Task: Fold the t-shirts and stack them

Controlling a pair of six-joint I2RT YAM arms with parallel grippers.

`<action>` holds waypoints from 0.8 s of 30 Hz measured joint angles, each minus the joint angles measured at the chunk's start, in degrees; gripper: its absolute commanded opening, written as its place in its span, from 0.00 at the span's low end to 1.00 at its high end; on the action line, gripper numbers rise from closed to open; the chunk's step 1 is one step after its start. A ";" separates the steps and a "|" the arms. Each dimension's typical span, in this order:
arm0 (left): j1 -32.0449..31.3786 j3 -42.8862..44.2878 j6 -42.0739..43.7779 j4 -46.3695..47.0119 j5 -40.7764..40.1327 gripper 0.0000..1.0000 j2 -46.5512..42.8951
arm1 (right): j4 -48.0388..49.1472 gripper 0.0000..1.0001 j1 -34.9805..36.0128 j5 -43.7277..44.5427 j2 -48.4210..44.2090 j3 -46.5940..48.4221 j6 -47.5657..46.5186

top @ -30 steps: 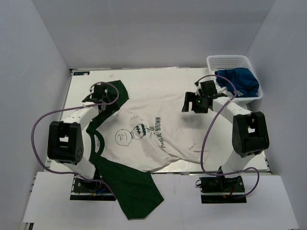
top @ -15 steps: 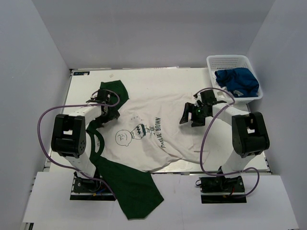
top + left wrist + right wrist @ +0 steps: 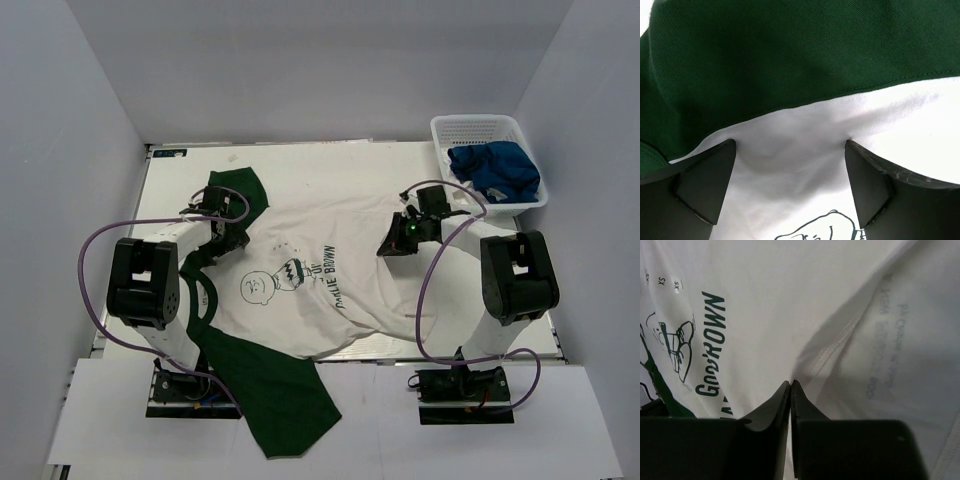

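Top external: we see the green-sleeved white t-shirt (image 3: 340,220) spread print-up across the table (image 3: 300,165), one sleeve trailing past the near edge. On it, the left gripper (image 3: 790,145) is spread wide at the sleeve seam; the right gripper (image 3: 790,384) is pressed together, pinching a ridge of white cloth. The blue t-shirt (image 3: 495,168) sits in the basket (image 3: 475,128)

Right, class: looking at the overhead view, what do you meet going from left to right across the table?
Left gripper → print on the white shirt → right gripper → blue shirt.
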 measured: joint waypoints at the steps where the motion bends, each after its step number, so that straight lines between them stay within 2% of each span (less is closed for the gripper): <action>1: 0.00 0.00 0.00 0.00 0.00 1.00 0.00 | 0.37 0.00 0.00 -0.11 0.00 0.02 0.13; 4: -0.02 0.00 0.00 0.02 -0.20 1.00 0.00 | 0.55 0.00 -0.20 0.70 0.00 0.15 0.66; 9: -0.02 -0.13 0.00 0.31 -1.53 1.00 0.04 | -0.28 0.00 -0.87 6.78 0.00 3.15 0.76; 16: -0.02 0.02 0.07 0.61 -3.32 1.00 0.55 | -5.46 0.00 -2.27 15.30 1.97 20.04 -0.04; 22: -0.02 1.79 0.57 0.37 -5.35 1.00 2.27 | -9.31 0.00 -3.34 14.91 9.31 32.46 -0.68; 23: 0.00 2.05 0.59 0.33 -5.57 1.00 2.54 | -10.51 0.06 -3.43 14.91 11.43 35.26 -0.79; 24: 0.00 2.40 0.66 0.20 -5.70 1.00 2.82 | -11.56 0.31 -3.45 14.99 13.51 37.81 -0.85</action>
